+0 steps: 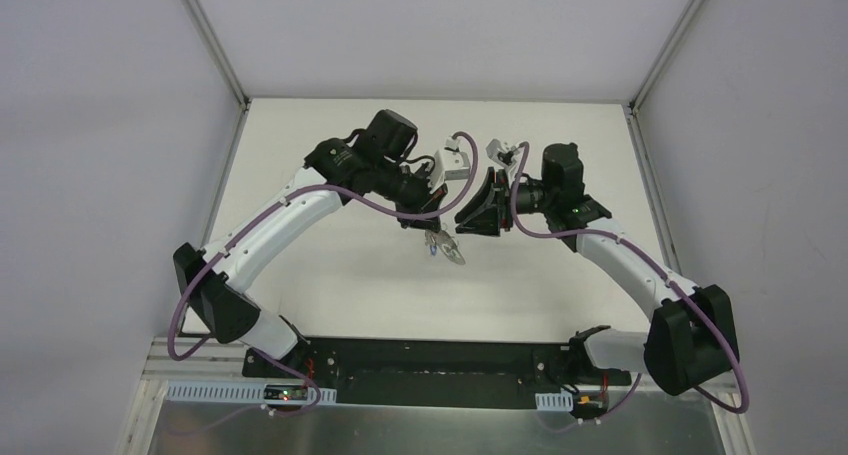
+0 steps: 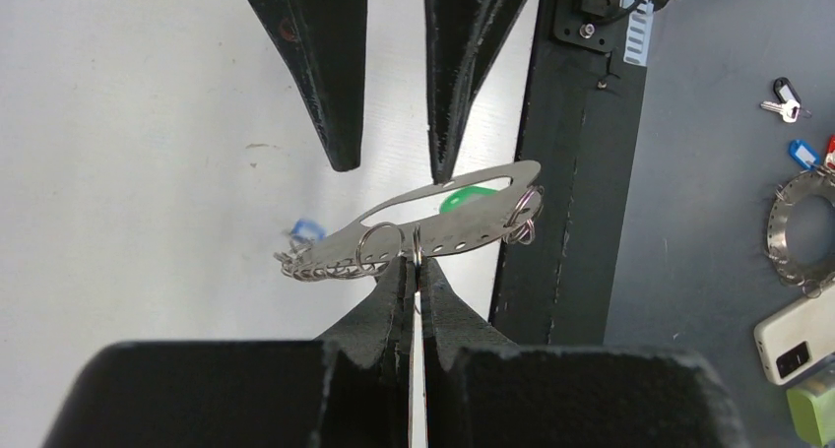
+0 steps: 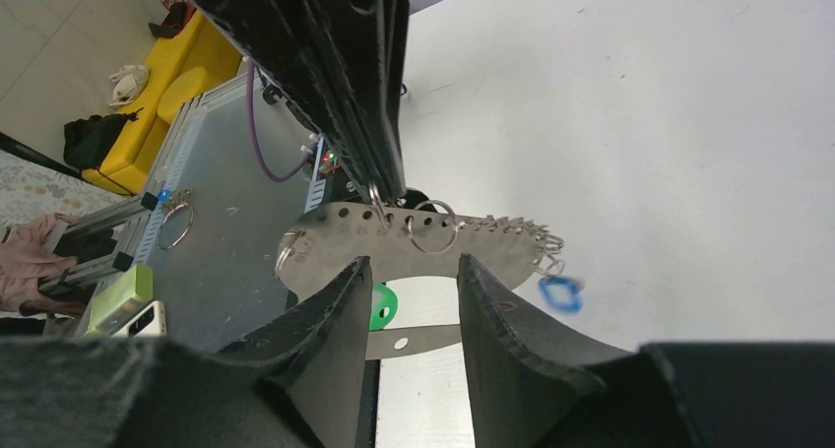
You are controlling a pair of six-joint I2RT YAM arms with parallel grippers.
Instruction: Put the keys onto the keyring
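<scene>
The keyring (image 1: 446,248) is a flat silvery metal ring plate with a row of holes and several small split rings, held in the air above the table. My left gripper (image 2: 417,262) is shut on one split ring at the plate's edge (image 2: 463,234). A green key head (image 2: 461,200) and a blue key head (image 2: 307,230) hang from it. My right gripper (image 3: 414,263) is open, its fingers both on one side of the plate (image 3: 330,239) without touching it. It also shows in the left wrist view (image 2: 394,167). The green head (image 3: 382,306) and the blue head (image 3: 559,293) show below the plate.
The black base rail (image 2: 576,172) runs along the table's near edge. Beyond it, on a grey surface, lie a black-headed key (image 2: 784,94), a blue tag (image 2: 802,153), another metal ring plate (image 2: 788,226) and a phone (image 2: 793,335).
</scene>
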